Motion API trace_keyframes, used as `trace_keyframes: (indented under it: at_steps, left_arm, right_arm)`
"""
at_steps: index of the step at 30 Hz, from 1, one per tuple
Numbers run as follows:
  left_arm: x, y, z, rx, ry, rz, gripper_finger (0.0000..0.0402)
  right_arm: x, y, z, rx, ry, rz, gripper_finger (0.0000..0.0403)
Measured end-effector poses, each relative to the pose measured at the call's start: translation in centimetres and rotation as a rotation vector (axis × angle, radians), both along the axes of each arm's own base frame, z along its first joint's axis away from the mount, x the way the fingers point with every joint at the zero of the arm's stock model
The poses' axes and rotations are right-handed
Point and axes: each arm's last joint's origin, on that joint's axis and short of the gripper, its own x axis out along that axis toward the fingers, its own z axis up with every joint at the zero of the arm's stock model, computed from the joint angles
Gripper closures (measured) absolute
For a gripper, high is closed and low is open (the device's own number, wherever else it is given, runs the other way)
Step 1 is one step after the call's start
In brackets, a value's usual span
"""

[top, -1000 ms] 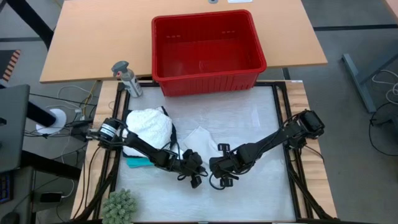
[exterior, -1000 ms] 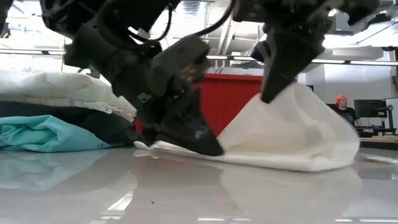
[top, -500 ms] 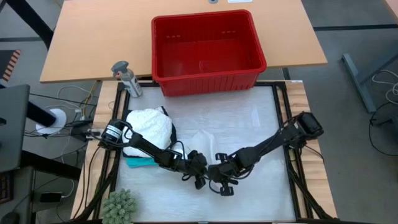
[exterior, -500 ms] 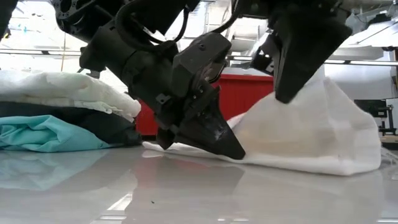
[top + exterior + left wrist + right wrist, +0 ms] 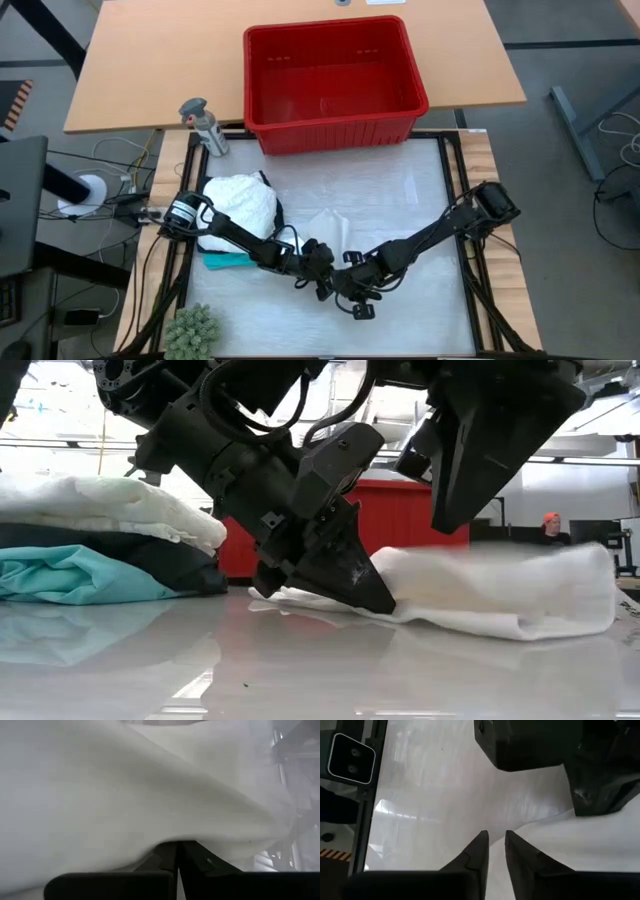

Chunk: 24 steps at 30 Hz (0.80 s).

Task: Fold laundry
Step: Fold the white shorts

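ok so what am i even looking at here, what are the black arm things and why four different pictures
Those are two robot arms at a table, each ending in a two-finger gripper. One picture looks straight down from above, one looks level across the tabletop, and two come from cameras on the arms' wrists.

On the table lies a white cloth being folded. The left gripper is shut on its edge, low at the table. The right gripper hangs just above the cloth with its fingers slightly apart and nothing between them.

At the table's left sits a pile of laundry: white on top, black and teal beneath. Behind stands a red basket. A green fuzzy plant sits at the near left corner.
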Motion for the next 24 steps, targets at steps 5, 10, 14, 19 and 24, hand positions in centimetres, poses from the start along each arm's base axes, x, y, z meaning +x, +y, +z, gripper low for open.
trace_keyframes:
  at_steps: [5,10,14,19,24]
  left_arm:
    - [0.1,0.3,0.0,-0.010,0.001,0.006,0.0401]
    - [0.2,0.6,0.0,-0.022,-0.003,0.005,0.0401]
    - [0.4,0.8,0.1,-0.046,-0.012,0.008,0.0401]
    - [0.8,0.7,0.7,-0.087,-0.082,-0.002,0.0402]
    - [1.4,0.6,1.4,-0.110,-0.090,-0.032,0.0401]
  right_arm:
    - [-0.2,-0.3,0.4,0.013,0.020,-0.009,0.0277]
    - [-1.1,-1.0,1.8,-0.006,0.038,-0.037,0.0262]
    - [-2.4,-1.1,1.6,-0.108,0.061,-0.075,0.0276]
    - [-3.8,-1.0,0.1,-0.140,0.077,-0.123,0.0295]
    - [-3.5,-1.4,-0.8,-0.131,0.049,-0.146,0.0309]
